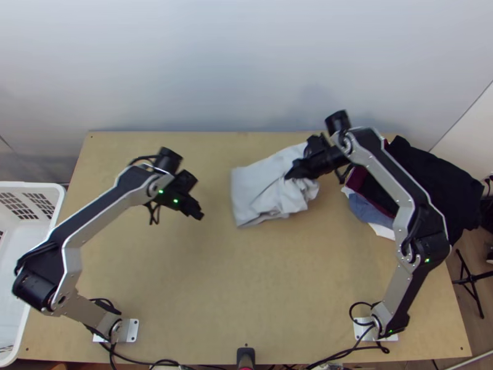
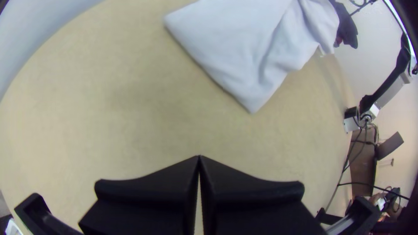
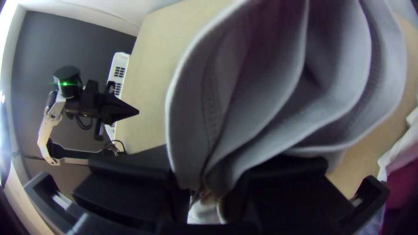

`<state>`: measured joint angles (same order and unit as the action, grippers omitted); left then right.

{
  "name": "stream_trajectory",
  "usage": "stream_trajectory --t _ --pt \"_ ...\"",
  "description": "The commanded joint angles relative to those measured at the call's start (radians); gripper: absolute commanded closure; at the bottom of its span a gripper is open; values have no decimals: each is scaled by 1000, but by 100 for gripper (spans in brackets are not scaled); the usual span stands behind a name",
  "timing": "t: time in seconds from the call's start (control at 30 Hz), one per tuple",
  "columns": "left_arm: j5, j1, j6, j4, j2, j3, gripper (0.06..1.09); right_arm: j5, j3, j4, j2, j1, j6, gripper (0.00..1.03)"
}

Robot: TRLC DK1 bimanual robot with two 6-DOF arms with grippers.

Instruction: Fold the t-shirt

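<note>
The white t-shirt (image 1: 265, 191) lies folded into a compact bundle right of the table's middle, its right end bunched and lifted. At that end is my right gripper (image 1: 293, 172); in the right wrist view the right gripper (image 3: 209, 191) is shut on several gathered layers of the t-shirt (image 3: 278, 100). My left gripper (image 1: 198, 214) stands left of the cloth, apart from it. In the left wrist view the left gripper (image 2: 199, 159) is shut with nothing between its fingertips, and the flat end of the t-shirt (image 2: 244, 48) lies beyond it, one corner pointing out.
A pile of dark, maroon, blue and white clothes (image 1: 425, 185) lies at the table's right edge, partly under the right arm. The white basket (image 1: 55, 213) stands off the left edge. Bare wood (image 1: 246, 283) stretches between the arms' bases.
</note>
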<state>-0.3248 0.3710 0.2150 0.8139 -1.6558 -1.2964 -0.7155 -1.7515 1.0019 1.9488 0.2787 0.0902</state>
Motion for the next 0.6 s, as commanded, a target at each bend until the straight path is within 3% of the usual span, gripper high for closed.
stream_trajectory --t 0.0,0.57 --pt "-8 -76 14 16 42 40 99 -10 -195 132 -27 -56 -1 100" --pt "-8 -78 40 -58 45 174 99 -10 -552 349 -28 -312 -27 100"
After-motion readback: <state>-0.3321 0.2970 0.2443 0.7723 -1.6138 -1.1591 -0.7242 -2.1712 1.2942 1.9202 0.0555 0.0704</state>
